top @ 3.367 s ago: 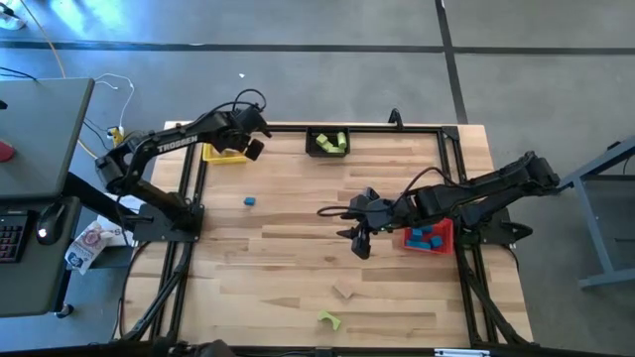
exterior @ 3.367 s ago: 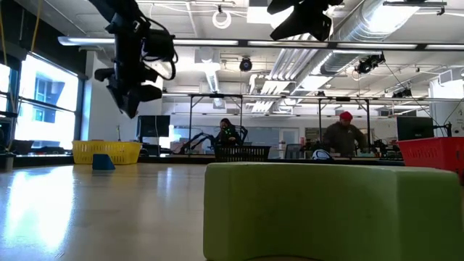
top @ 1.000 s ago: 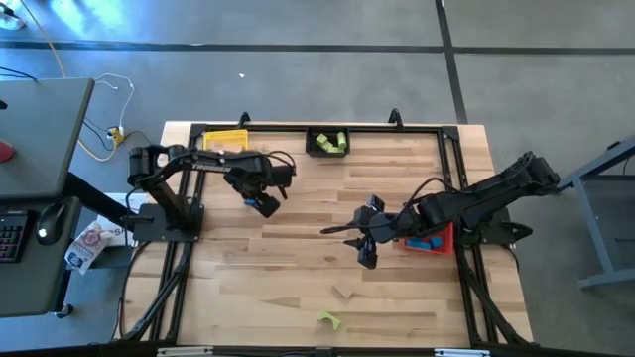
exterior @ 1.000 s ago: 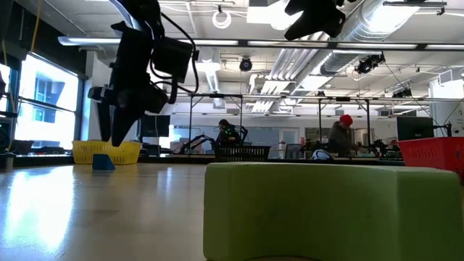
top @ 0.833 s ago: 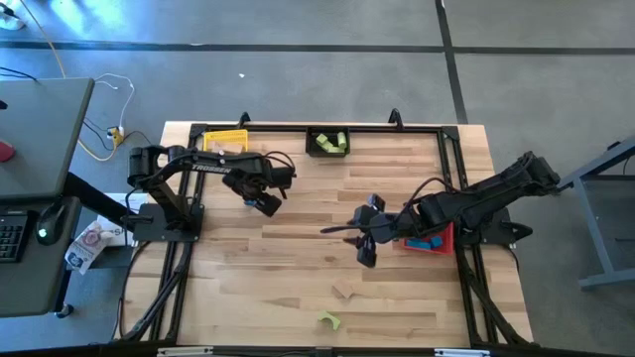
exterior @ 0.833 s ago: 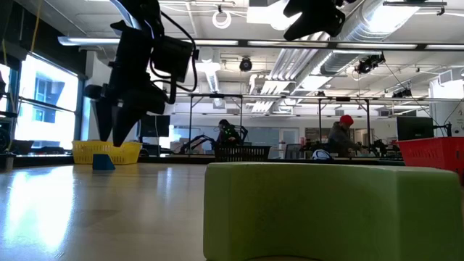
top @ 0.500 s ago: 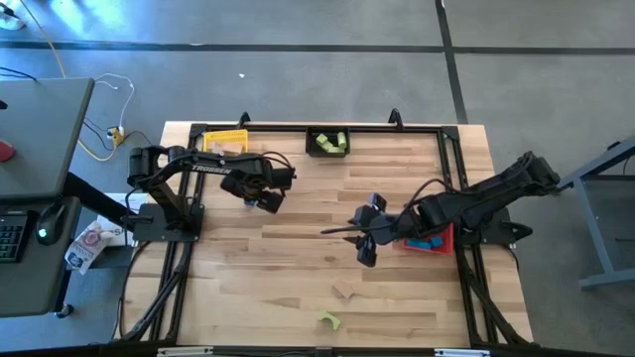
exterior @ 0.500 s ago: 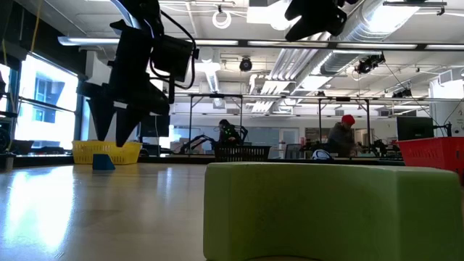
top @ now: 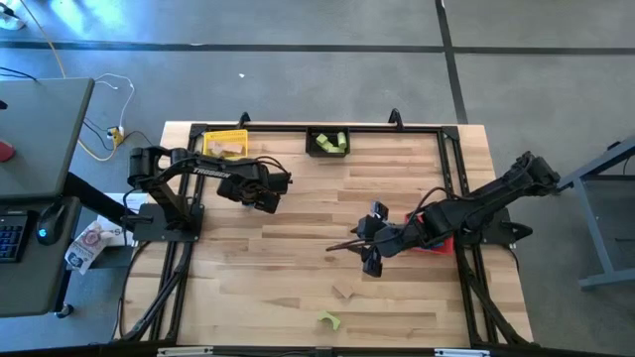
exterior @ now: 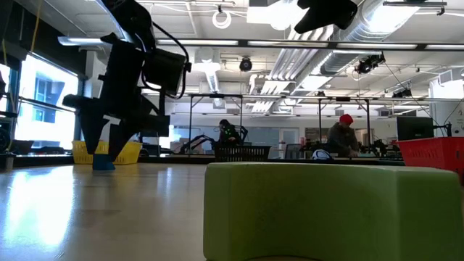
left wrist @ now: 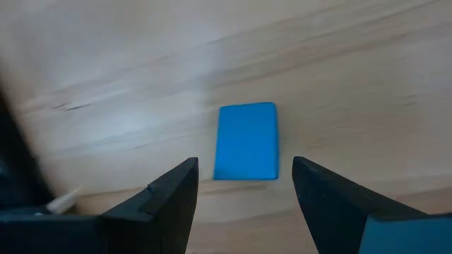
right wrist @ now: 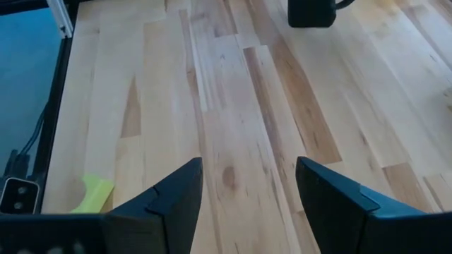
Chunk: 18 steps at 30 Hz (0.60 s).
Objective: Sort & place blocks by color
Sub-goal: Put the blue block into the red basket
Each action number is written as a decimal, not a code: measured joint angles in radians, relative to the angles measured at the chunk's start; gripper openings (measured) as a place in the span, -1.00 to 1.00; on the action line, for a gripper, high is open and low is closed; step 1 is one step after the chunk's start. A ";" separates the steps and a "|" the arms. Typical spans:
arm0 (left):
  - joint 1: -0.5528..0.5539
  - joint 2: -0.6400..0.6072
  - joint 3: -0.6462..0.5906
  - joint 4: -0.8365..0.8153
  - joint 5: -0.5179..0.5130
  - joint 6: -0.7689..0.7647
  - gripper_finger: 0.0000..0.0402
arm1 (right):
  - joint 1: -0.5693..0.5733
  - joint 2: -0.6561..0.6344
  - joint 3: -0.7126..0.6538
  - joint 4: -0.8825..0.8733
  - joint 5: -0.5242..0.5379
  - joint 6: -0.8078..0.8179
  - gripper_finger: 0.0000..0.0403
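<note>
Hovering with jaws spread, the left gripper [left wrist: 244, 187] has the blue block [left wrist: 246, 141] dead ahead, its long axis running between the fingers.

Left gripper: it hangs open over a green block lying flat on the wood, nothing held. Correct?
Not quite. The block is blue, not green, as the left wrist view shows. The rest holds: the left gripper hangs open over it, nothing held, and it lies flat on the wood.
</note>
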 joint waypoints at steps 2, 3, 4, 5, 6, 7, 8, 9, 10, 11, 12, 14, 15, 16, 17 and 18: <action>0.000 0.000 -0.011 0.030 0.002 0.000 0.06 | -0.001 0.000 0.000 0.000 0.003 0.000 0.06; 0.001 0.000 -0.017 0.043 0.002 0.000 0.06 | -0.001 0.000 0.000 0.000 0.003 0.000 0.06; 0.003 0.000 -0.022 0.053 0.002 0.000 0.06 | -0.001 0.000 0.000 0.000 0.004 0.000 0.06; 0.006 0.000 -0.025 0.061 0.003 0.001 0.06 | -0.001 0.000 0.000 0.000 0.004 0.000 0.06; 0.009 0.000 -0.025 0.065 0.003 0.005 0.06 | -0.001 0.000 0.000 0.000 0.004 0.000 0.06; 0.012 0.000 -0.025 0.067 0.003 0.007 0.06 | -0.001 0.000 0.000 0.000 0.007 0.000 0.06; 0.015 0.000 -0.025 0.068 0.003 0.008 0.06 | -0.001 0.000 0.000 0.000 0.007 0.000 0.06; 0.017 0.000 -0.025 0.068 0.003 0.008 0.06 | -0.001 0.000 0.000 0.000 0.007 0.000 0.06; 0.020 0.000 -0.025 0.068 0.002 0.013 0.06 | -0.001 0.000 0.000 0.000 0.007 0.000 0.06; 0.023 0.000 -0.025 0.068 0.002 0.020 0.06 | -0.001 0.000 0.000 0.000 0.007 0.000 0.06; 0.024 0.000 -0.025 0.067 0.002 0.028 0.05 | -0.001 0.000 0.000 0.000 0.007 0.000 0.06; 0.024 0.000 -0.025 0.067 0.010 0.039 0.03 | -0.001 0.000 0.000 0.000 0.007 0.000 0.06; 0.024 0.000 -0.025 0.067 0.010 0.043 0.01 | -0.001 0.000 0.000 0.000 0.007 0.000 0.06; 0.024 0.000 -0.025 0.067 0.009 0.050 -0.02 | -0.001 0.000 0.000 0.000 0.007 0.000 0.06; 0.024 0.000 -0.025 0.067 0.005 0.057 -0.05 | -0.001 0.000 0.000 0.000 0.007 0.000 0.06; 0.024 0.000 -0.025 0.066 0.002 0.062 -0.08 | -0.001 0.000 0.000 0.000 0.007 0.000 0.06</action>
